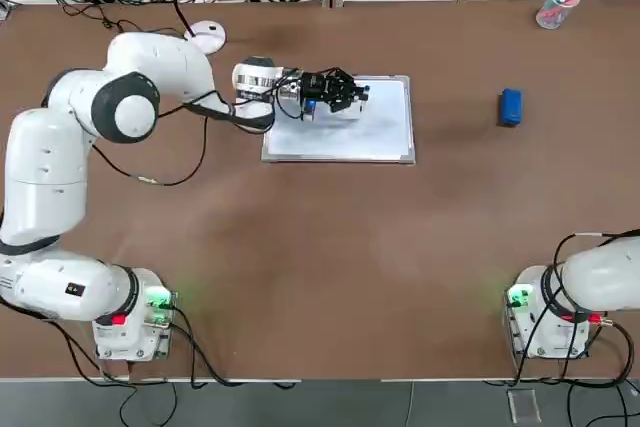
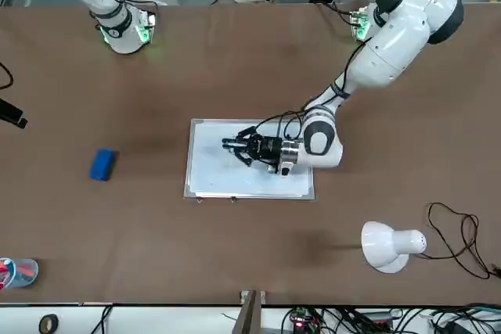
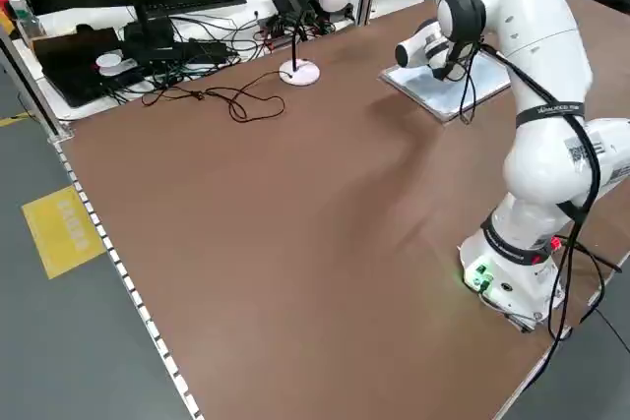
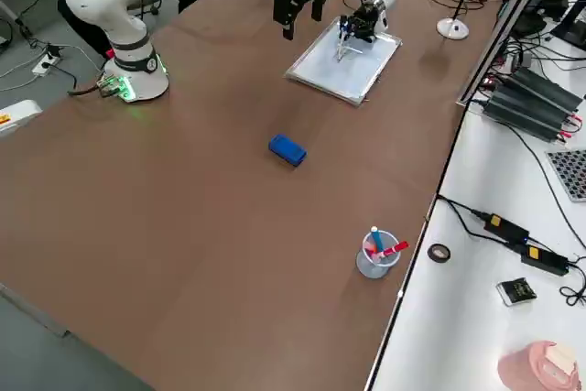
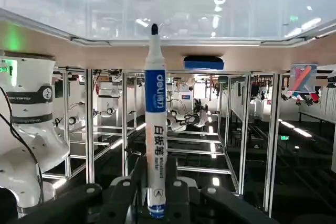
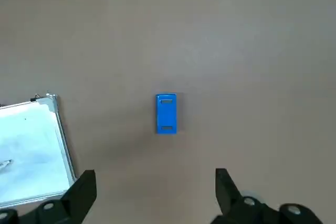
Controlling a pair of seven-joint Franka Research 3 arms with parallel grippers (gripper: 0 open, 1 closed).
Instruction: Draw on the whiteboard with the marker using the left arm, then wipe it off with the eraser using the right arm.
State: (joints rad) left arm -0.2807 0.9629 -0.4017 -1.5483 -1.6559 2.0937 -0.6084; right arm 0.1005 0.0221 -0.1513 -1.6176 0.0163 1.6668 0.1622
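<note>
The left claw (image 5: pixel 156 195) is closed around the marker (image 5: pixel 156 129).

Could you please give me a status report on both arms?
Left end effector shut on marker, over board. Right end effector open, off board. Eraser on table, nothing on it.

"What does the left arm (image 1: pixel 85 182) look like, over at the left of the overhead view?"

"Glossy white, all rounded segments, with dark bands at the joints and black cables."

"And its base (image 1: pixel 135 332), lower left?"

"White, glowing green, with a red spot by it."

"The right arm (image 1: pixel 605 272), at the right edge?"

"White too, black cables looping thickly around it."
</note>
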